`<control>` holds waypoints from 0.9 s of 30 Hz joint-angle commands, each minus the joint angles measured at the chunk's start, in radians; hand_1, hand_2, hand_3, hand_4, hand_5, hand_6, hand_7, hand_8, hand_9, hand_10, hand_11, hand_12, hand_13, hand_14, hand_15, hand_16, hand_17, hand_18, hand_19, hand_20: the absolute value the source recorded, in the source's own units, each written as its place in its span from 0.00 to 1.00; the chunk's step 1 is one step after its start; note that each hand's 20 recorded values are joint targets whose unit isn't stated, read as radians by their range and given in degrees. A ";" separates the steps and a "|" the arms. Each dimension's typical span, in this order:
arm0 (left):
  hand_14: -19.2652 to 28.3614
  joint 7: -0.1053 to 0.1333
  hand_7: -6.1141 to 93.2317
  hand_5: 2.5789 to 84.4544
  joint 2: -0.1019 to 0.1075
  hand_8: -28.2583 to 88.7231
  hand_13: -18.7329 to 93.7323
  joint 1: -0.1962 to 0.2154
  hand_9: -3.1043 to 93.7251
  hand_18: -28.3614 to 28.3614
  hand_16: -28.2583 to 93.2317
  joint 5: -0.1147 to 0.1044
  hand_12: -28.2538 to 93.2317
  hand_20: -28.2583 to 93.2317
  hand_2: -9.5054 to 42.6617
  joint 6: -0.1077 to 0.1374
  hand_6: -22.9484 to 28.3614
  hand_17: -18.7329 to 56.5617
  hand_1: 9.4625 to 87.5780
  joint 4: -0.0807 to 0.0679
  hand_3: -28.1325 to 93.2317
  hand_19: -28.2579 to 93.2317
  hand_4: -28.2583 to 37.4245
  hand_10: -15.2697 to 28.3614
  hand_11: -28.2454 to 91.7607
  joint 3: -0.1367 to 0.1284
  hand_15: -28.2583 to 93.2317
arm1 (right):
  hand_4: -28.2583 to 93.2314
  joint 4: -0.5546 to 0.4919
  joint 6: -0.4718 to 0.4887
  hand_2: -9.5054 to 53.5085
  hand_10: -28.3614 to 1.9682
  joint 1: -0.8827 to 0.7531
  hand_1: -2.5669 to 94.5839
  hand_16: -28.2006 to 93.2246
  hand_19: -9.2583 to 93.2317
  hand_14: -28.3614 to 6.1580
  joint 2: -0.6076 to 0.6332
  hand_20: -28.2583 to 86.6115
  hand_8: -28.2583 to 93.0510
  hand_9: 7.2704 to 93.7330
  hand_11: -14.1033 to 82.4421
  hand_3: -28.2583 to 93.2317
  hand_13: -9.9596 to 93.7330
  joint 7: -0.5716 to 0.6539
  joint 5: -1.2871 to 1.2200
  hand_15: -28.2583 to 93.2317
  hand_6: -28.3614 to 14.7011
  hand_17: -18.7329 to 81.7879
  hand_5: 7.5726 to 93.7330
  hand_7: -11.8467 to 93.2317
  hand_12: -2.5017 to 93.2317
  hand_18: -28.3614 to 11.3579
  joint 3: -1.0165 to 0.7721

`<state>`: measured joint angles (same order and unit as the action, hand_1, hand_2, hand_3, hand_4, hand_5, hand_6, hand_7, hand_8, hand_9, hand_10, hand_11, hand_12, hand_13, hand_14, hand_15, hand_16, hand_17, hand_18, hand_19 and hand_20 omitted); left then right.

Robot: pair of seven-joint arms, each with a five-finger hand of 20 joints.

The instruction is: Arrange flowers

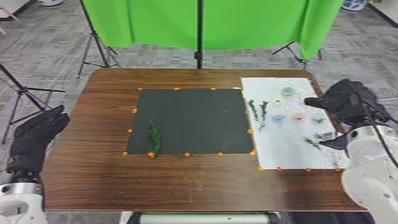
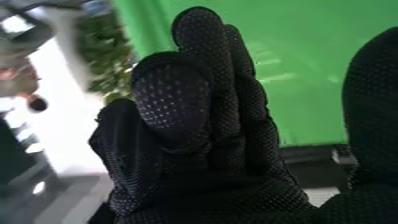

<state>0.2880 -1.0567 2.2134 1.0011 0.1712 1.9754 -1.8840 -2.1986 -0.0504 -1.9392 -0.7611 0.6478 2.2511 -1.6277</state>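
Head view: your left robot hand (image 1: 40, 125) left of dark mat (image 1: 191, 120), fingers relaxed, likely parked clear. Green sprig (image 1: 155, 137) on mat, probably starting arrangement. Blue flower (image 1: 279, 118), pink flower (image 1: 298, 117) right of mat, presumably supply for your right robot hand (image 1: 345, 102); small stems (image 1: 312, 142) too tiny to identify.

Right wrist view: your right fingers extended, grasping nothing; overlap partly hides them.

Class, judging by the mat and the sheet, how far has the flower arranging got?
It looks barely begun. Apparently done: one green sprig lies on the black mat. In hand: nothing visible; the right hand is open by the white sheet's right edge. Left to place, it seems: the blue flower, pink flower and more stems on the sheet.
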 commanded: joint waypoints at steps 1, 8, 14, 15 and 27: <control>0.76 -0.020 0.18 0.57 -0.008 0.19 0.49 0.019 0.49 0.73 0.23 0.020 0.31 0.43 0.42 -0.027 0.56 0.46 0.32 0.003 0.81 0.35 0.13 0.69 0.40 0.000 0.36 | 0.10 0.082 0.029 0.00 0.43 -0.105 0.34 0.52 1.00 0.65 0.008 0.74 0.19 0.83 0.43 0.72 0.91 0.048 0.076 0.72 0.54 0.75 0.73 0.26 0.32 0.27 0.017; 0.77 -0.037 0.18 0.57 -0.007 0.19 0.50 0.013 0.51 0.73 0.23 0.040 0.32 0.43 0.38 -0.052 0.56 0.46 0.30 0.004 0.80 0.35 0.14 0.69 0.40 0.003 0.37 | 0.09 0.144 0.037 0.00 0.44 -0.109 0.37 0.52 1.00 0.66 0.019 0.73 0.19 0.82 0.45 0.72 0.91 0.058 0.153 0.72 0.56 0.75 0.73 0.28 0.33 0.27 0.058; 0.77 -0.048 0.18 0.58 -0.006 0.19 0.50 0.010 0.51 0.74 0.23 0.046 0.32 0.43 0.35 -0.066 0.56 0.46 0.29 0.001 0.80 0.34 0.14 0.69 0.40 0.010 0.37 | 0.09 0.166 0.034 0.00 0.46 -0.127 0.37 0.52 1.00 0.66 0.015 0.73 0.19 0.82 0.46 0.72 0.91 0.067 0.162 0.72 0.56 0.75 0.73 0.28 0.33 0.27 0.060; 0.77 -0.050 0.18 0.58 -0.007 0.19 0.50 0.010 0.51 0.74 0.23 0.047 0.32 0.43 0.34 -0.069 0.56 0.46 0.29 0.001 0.80 0.34 0.14 0.69 0.40 0.010 0.37 | 0.09 0.169 0.030 0.00 0.46 -0.128 0.37 0.52 1.00 0.66 0.014 0.73 0.19 0.82 0.46 0.72 0.91 0.069 0.161 0.72 0.56 0.75 0.73 0.28 0.33 0.28 0.062; 0.78 -0.062 0.18 0.57 -0.011 0.19 0.51 0.008 0.51 0.74 0.23 0.058 0.32 0.43 0.31 -0.084 0.56 0.45 0.29 0.003 0.79 0.34 0.15 0.69 0.40 0.014 0.37 | 0.07 0.241 -0.067 0.00 0.50 -0.110 0.45 0.52 1.00 0.71 0.013 0.73 0.19 0.84 0.51 0.75 0.93 0.081 0.200 0.72 0.58 0.77 0.73 0.31 0.34 0.32 0.119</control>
<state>0.2409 -1.0577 2.2166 1.0504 0.1031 1.9765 -1.8761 -1.9902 -0.0559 -2.0472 -0.7513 0.7149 2.4306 -1.5304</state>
